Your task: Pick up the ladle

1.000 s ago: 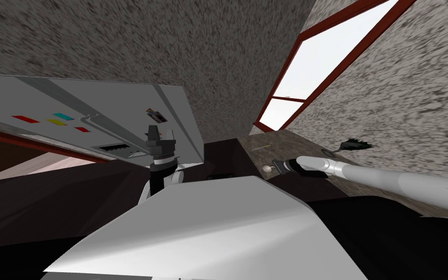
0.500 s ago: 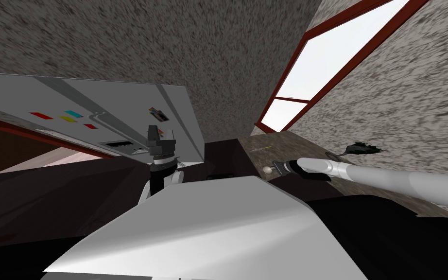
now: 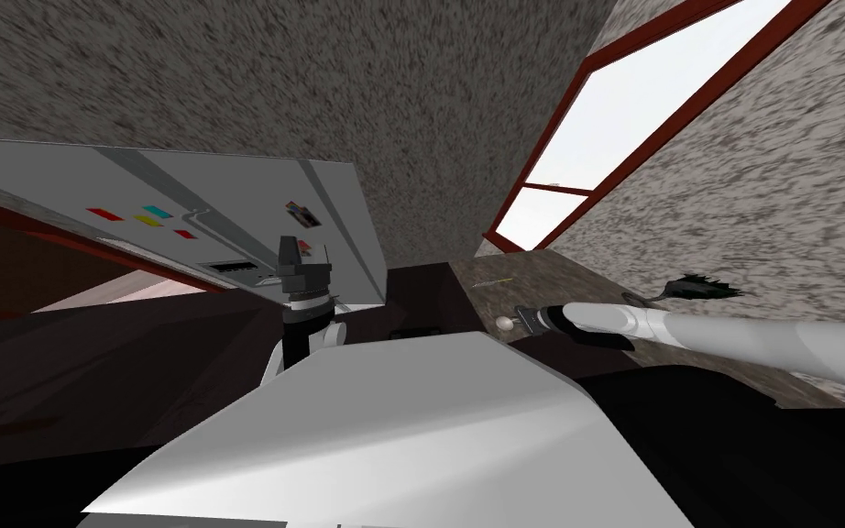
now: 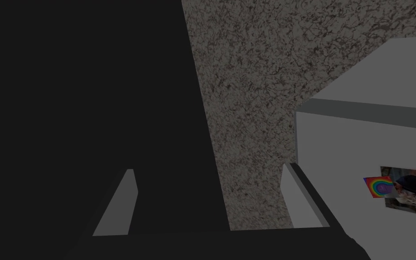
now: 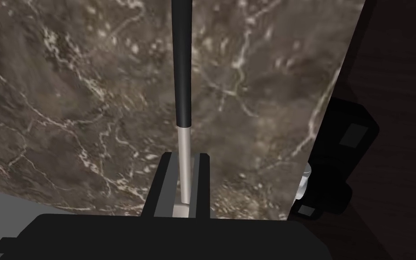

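The right arm (image 3: 732, 339) reaches out over a brown stone table (image 3: 540, 275) with white veins. Its jaws are closed tight on the ladle (image 3: 504, 322). They pinch the thin pale part of the stem, one on each side. From the hand's camera, the ladle (image 5: 181, 67) has a long black handle that points straight away from the jaws, across the table (image 5: 67, 113). The round pale bowl end sticks out on the other side of the jaws. It sits by the table's front edge, near the end closest to the fridge (image 3: 182, 197). I cannot tell if the ladle touches the table or hangs just above it.

Farther along the table, near the wall, there is a dark spiky thing (image 3: 700, 286). Behind the table is a window (image 3: 613, 137) with a red frame.

The left arm (image 3: 306, 302) is held up in front of the grey fridge. Its jaws are open with nothing between them. The fridge (image 4: 365, 149) is just beside them, with small bright pictures (image 4: 378, 186) stuck on it.
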Robot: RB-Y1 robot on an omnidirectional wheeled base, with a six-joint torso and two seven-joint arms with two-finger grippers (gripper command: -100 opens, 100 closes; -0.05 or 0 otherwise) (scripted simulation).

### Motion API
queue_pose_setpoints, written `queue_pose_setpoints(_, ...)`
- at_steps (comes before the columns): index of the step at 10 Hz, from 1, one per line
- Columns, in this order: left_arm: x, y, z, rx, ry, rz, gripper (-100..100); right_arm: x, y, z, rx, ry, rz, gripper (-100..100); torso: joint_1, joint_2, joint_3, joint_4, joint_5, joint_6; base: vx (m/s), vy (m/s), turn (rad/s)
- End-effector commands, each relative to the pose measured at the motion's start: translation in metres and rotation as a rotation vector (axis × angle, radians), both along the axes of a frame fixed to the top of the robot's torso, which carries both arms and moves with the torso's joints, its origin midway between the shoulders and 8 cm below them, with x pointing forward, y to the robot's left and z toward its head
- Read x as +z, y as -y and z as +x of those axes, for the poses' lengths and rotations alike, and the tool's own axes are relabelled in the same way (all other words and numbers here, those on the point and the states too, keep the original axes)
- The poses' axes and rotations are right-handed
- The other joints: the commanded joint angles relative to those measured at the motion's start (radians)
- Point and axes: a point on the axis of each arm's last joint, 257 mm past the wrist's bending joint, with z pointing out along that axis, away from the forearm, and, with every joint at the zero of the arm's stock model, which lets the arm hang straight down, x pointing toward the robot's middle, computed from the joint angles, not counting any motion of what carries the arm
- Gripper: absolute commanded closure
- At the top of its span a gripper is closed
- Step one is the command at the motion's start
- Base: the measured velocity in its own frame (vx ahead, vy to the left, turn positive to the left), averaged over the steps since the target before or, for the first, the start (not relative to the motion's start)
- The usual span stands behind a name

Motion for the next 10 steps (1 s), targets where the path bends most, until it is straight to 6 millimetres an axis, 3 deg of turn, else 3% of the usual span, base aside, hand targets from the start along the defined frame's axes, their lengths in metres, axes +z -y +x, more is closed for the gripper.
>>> queue_pose_setpoints(1,0.000,0.000,0.000,0.000,0.000,0.000,0,0.001,-0.005,-0.001,-0.012,0.004,0.004,100,0.000,0.000,0.000,0.000,0.000,0.000,-0.010,-0.042,0.041)
queue_pose_setpoints(5,0.000,0.000,0.000,0.000,0.000,0.000,0,0.009,-0.019,-0.019,-0.046,-0.007,0.007,100,0.001,0.000,0.000,0.000,0.000,0.001,-0.017,-0.042,0.079)
queue_pose_setpoints(9,0.000,0.000,0.000,0.000,0.000,0.000,0,0.011,-0.031,-0.022,-0.055,0.004,0.024,100,0.000,0.000,0.000,0.000,-0.001,0.001,-0.007,-0.040,0.037)
queue_pose_setpoints(10,0.000,0.000,0.000,0.000,0.000,0.000,0,0.011,-0.032,-0.021,-0.059,0.006,0.025,0,0.002,-0.001,0.000,0.000,0.000,0.002,0.000,0.000,0.000)
